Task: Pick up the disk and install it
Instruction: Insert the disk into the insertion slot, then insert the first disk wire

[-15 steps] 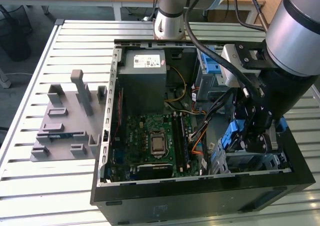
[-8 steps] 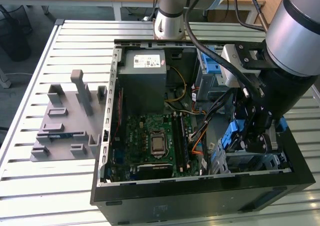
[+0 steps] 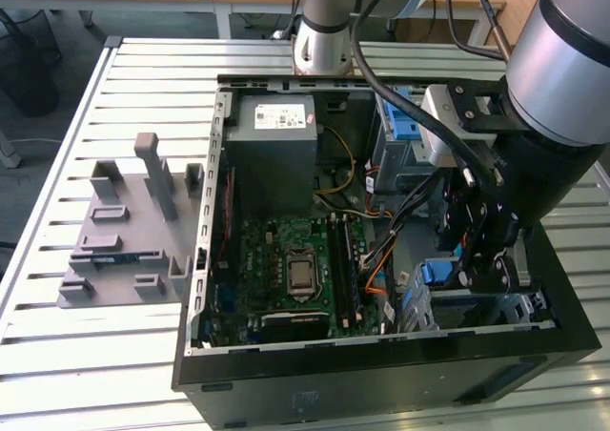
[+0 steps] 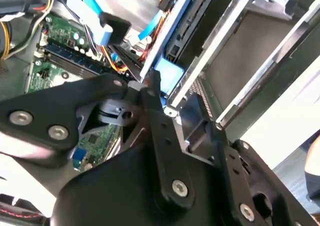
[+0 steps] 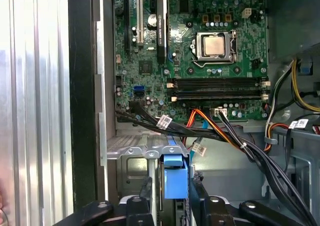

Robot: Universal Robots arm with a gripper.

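Here, clamped on the disk [image 5: 175,175] with the tool [image 5: 171,190], blue end held between the fingers [image 5: 196,195], right at the cage [image 5: 131,149] in front of the tool; further ahead, cables [image 5: 235,136] and the motherboard [image 5: 200,71].

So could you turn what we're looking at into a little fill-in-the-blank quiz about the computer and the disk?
1. The gripper holds the disk, its jaws closed on either side of the plastic end, which is coloured ___.
2. The circuit board inside the open computer case is coloured ___.
3. The case lies on a slatted metal ___.
Missing words: blue; green; table.
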